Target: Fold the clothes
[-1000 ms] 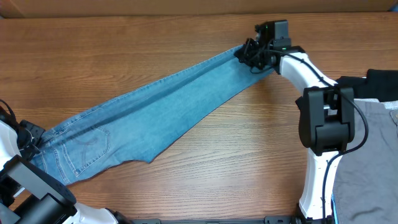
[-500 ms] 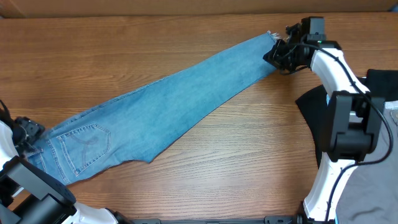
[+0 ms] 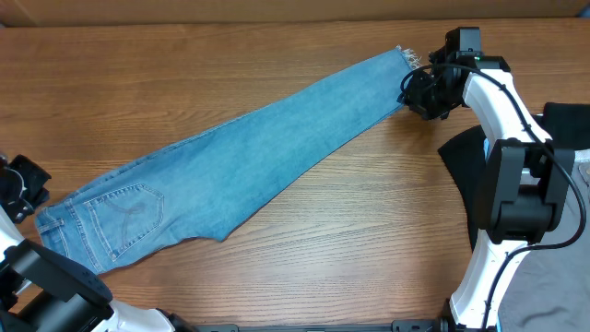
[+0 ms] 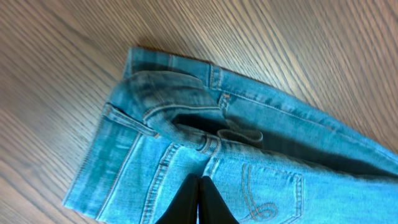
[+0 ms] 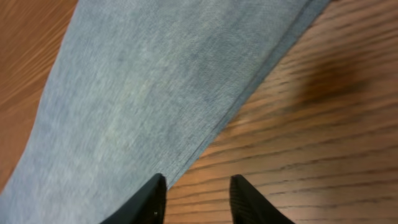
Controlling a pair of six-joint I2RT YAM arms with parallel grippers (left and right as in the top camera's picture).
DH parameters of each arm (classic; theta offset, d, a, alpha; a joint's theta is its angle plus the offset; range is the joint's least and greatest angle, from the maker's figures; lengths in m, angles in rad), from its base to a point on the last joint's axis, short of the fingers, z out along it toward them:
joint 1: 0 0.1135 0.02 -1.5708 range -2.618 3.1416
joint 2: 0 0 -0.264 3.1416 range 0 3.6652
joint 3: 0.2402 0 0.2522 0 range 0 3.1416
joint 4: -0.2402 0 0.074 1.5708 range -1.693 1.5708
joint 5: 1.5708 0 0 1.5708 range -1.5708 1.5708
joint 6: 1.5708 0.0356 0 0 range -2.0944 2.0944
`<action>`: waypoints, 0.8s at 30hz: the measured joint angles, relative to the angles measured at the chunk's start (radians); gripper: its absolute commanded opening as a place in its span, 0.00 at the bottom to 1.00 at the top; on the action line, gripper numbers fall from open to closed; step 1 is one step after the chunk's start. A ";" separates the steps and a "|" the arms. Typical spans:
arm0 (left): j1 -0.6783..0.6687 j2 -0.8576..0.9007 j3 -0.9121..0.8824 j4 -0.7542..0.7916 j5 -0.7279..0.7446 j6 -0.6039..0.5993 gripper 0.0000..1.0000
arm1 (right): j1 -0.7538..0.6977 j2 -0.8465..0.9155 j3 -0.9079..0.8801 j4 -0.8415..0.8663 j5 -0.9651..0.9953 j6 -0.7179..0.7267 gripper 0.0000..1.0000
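Nearest, at the left of the desk [image 3: 369,240], lies the waist end of the light-blue jeans [image 3: 249,152]. They are flat on the wood, with a back pocket [image 4: 270,194] and its curled stitching facing up. The left jaws hang just off that waist end. In the wrist view their two black fingers [image 4: 186,208] are pressed tight together and hold nothing, with the waistband and pocket beyond them.

At the near right, a grey garment [image 3: 553,272] lies at the desk's edge. A black garment [image 3: 458,155] lies a little farther back, partly behind the right arm.

From the waist the legs run as one long band slanting across the desk to the far right, ending in a frayed hem [image 3: 406,57]. The right jaws sit just beside that hem. Their fingers [image 5: 152,200] stand partly apart and empty, above the denim's long edge where it meets the wood.
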 measured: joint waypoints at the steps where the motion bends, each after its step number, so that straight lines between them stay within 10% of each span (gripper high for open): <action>1: 0.000 0.000 -0.014 0.009 0.004 0.005 0.04 | 0.000 0.000 -0.001 -0.005 0.006 -0.002 0.41; 24: 0.046 -0.008 -0.550 0.483 -0.175 -0.134 0.14 | 0.001 0.000 -0.006 -0.050 0.022 -0.005 0.55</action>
